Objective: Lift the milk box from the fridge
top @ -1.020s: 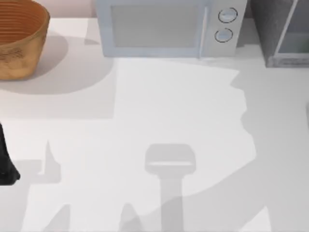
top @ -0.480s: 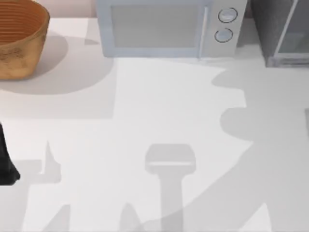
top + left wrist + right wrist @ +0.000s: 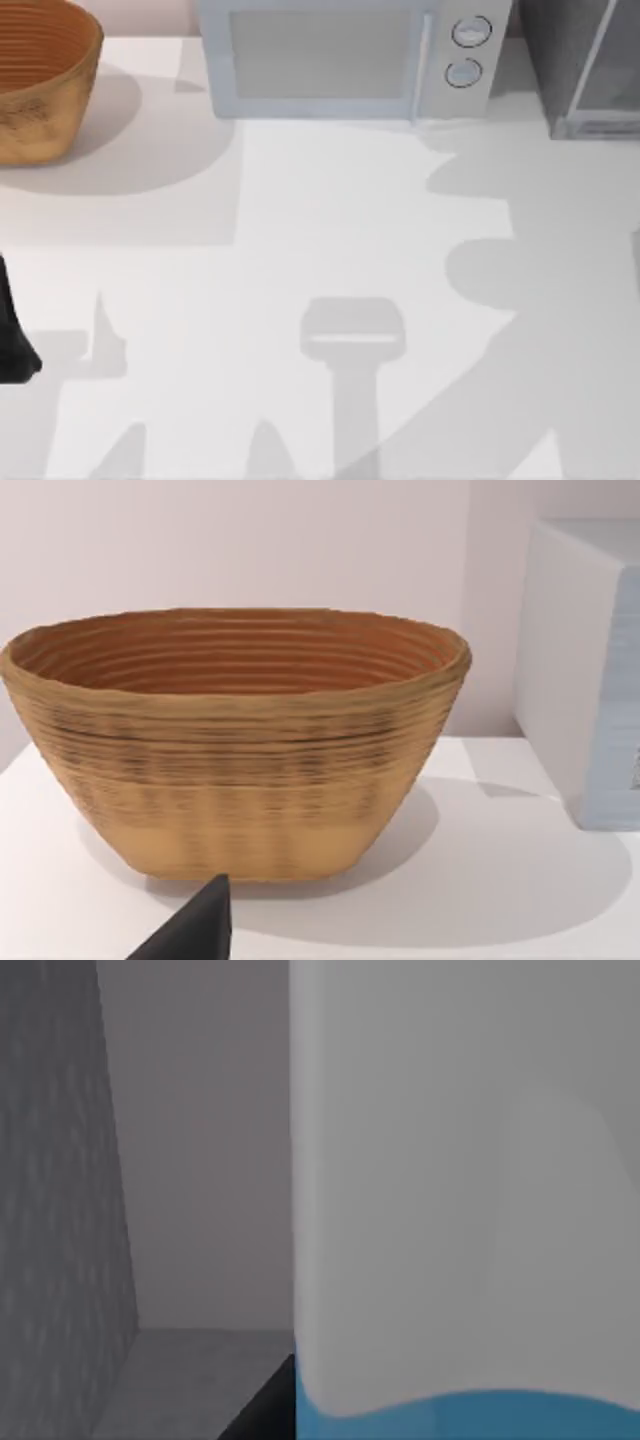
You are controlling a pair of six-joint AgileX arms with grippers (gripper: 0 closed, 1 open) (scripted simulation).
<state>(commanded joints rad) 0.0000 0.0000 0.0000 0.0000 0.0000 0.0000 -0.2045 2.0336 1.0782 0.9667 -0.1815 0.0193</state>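
Note:
The milk box is very close in the right wrist view, a white face with a sky-blue band low down. It stands inside the fridge, whose dark grey speckled wall and floor show beside it. A dark part of my right gripper sits right against the carton's edge. In the top view the fridge stands at the far right corner with its pale-framed door. My left gripper is parked at the table's left edge.
A woven brown basket sits at the far left, seen close in the left wrist view as the basket. A pale blue-grey microwave with two dials stands at the back middle. The right arm's shadow covers the table's right side.
The right arm's shadow has spread further left at its upper part across the table's right side. The left arm has not moved.

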